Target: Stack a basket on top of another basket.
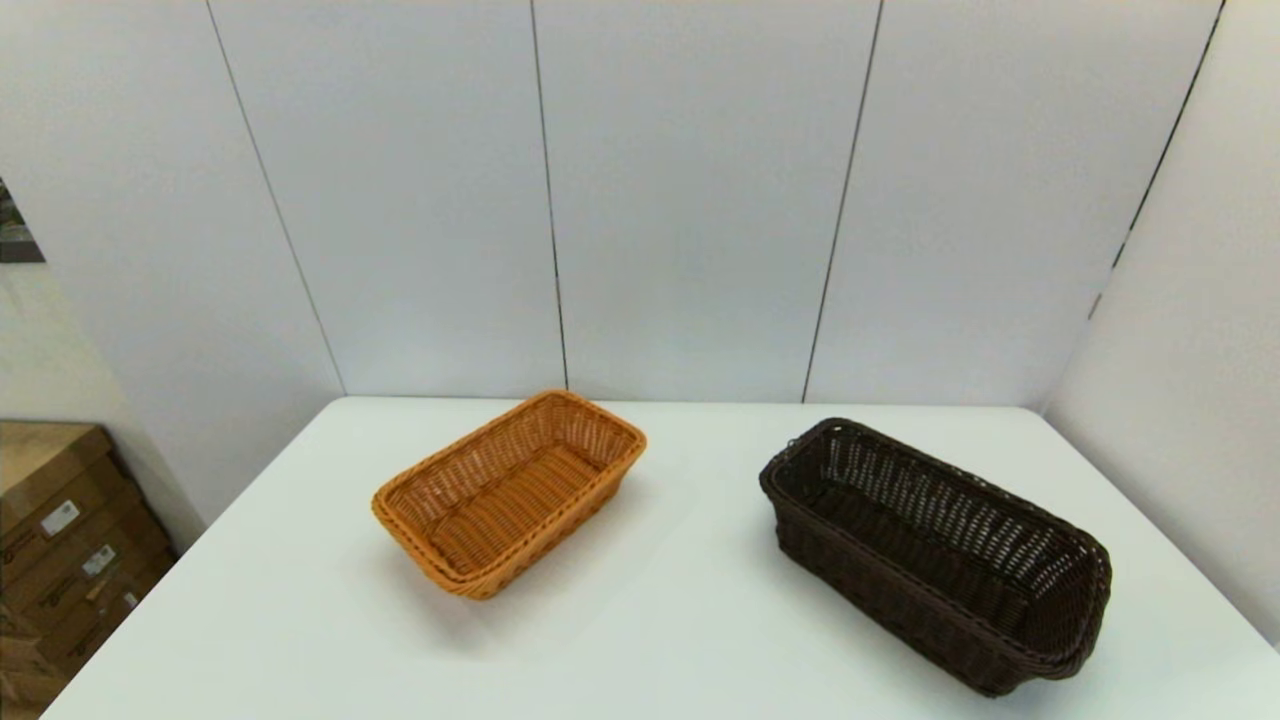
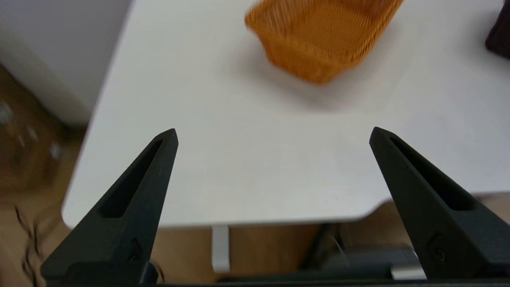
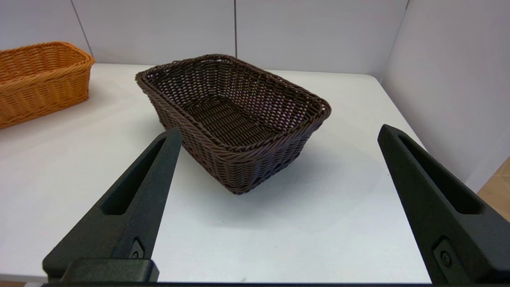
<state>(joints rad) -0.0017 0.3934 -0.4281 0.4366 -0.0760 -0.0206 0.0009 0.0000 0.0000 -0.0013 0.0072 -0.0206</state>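
The dark brown basket (image 1: 940, 550) stands on the right half of the white table (image 1: 680, 620); the right wrist view shows this basket (image 3: 235, 119) a short way ahead of my right gripper (image 3: 279, 131), which is open and holds nothing. The orange-tan basket (image 1: 510, 490) rests left of the table's centre, apart from the dark one. In the left wrist view the orange-tan basket (image 2: 322, 36) lies farther off, beyond my open, empty left gripper (image 2: 273, 133), which hovers near the table's front left corner. Neither arm appears in the head view.
White wall panels (image 1: 690, 200) close off the back and right sides of the table. Cardboard boxes (image 1: 60, 540) are stacked on the floor to the left. The table's front edge and a leg (image 2: 221, 247) show below the left gripper.
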